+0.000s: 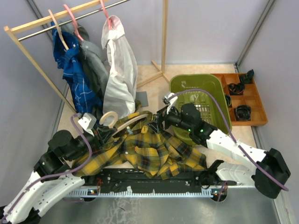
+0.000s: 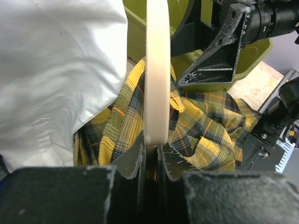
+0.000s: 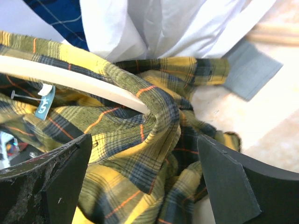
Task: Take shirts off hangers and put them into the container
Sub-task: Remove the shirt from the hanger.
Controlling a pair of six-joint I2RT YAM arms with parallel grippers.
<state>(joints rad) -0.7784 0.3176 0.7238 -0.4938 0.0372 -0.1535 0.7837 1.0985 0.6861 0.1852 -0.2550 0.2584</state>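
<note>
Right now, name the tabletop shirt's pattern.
Yellow-and-black plaid shirt; best in right wrist view.

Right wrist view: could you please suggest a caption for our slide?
Open right gripper straddling the yellow plaid shirt bunched over a pale hanger, white shirt behind.

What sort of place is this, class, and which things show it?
Probably a robot test cell: plain grey partition walls, two arms bolted to the table, a small wooden rack hung with shirts.

One shirt (image 1: pixel 154 154) lies heaped on the bench (image 1: pixel 205 70) nearest the arms, three shirts (image 1: pixel 93 65) hang on the rack (image 1: pixel 46 18) behind left, and the container (image 1: pixel 180 80) sits behind right with a tray (image 1: pixel 256 98) just right of it.
</note>
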